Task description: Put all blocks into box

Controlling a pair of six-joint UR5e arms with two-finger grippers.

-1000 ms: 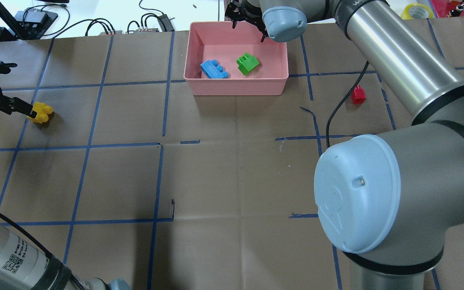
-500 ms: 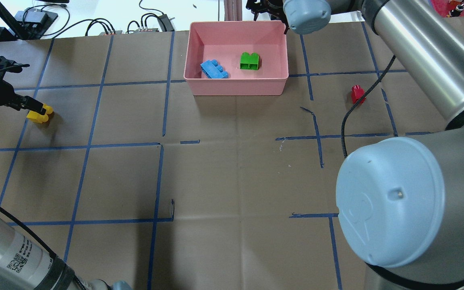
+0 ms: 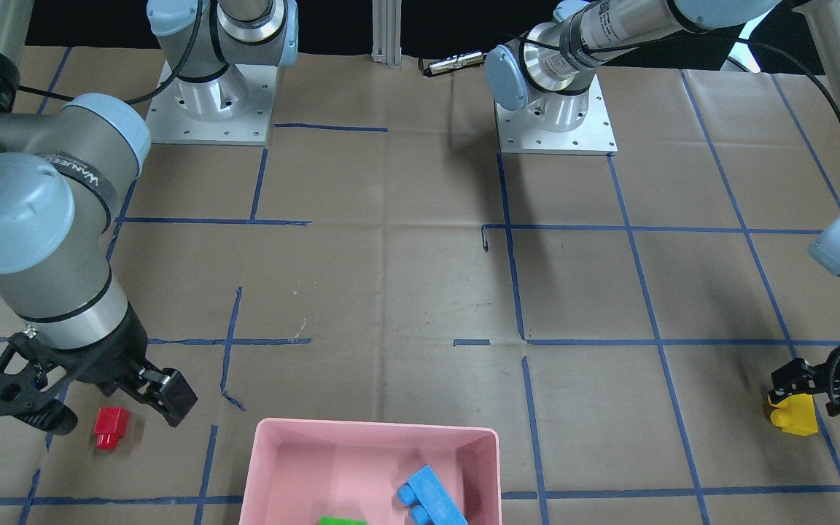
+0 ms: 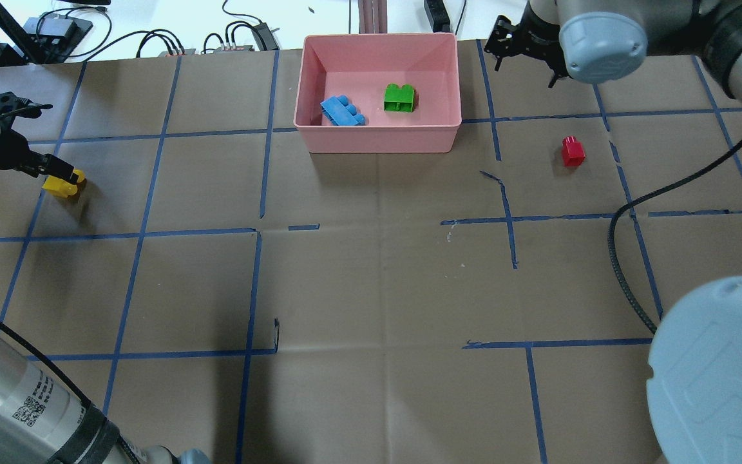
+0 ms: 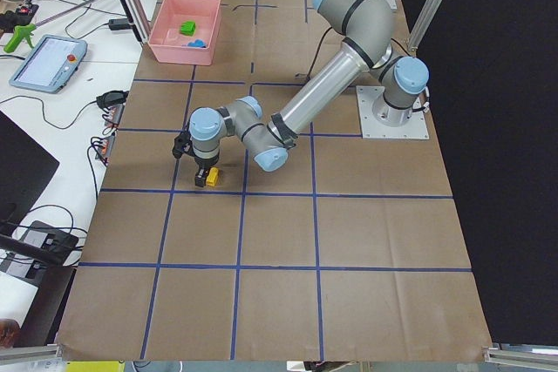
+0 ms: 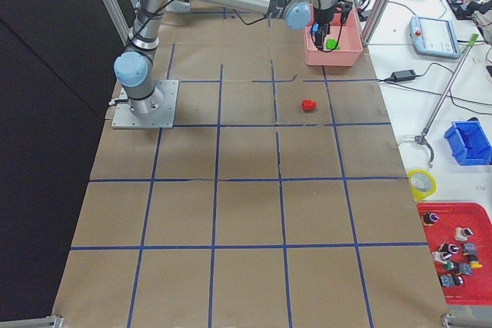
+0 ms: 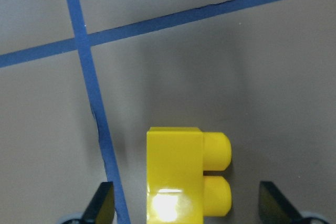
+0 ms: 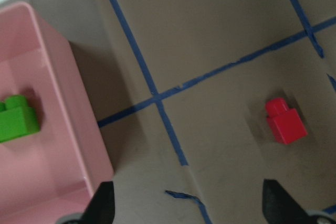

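We had left fingers (image 7: pixel 105 204) open around the yellow block (image 7: pixel 181 174) on the surface's left half, ready to grab; right fingers (image 8: pixel 103 205) open, empty.

Glossy yellow plastic brick (image 7: pixel 176 174), smooth pink plastic box (image 4: pixel 380 139), matt creased brown paper worktop (image 4: pixel 377 277), blue tape lines (image 4: pixel 152 187)

This is a robotics lab. A table (image 4: pixel 377 283) papered in brown and marked off with a blue tape grid (image 4: pixel 141 232) carries bolted metal base plates (image 3: pixel 555 135) under industrial arms (image 5: pixel 324 89). The side benches hold a teach pendant (image 5: pixel 51 63), loose cables (image 4: pixel 160 32), a roll of tape (image 6: pixel 410 183) and a red tray of small parts (image 6: pixel 461 217).
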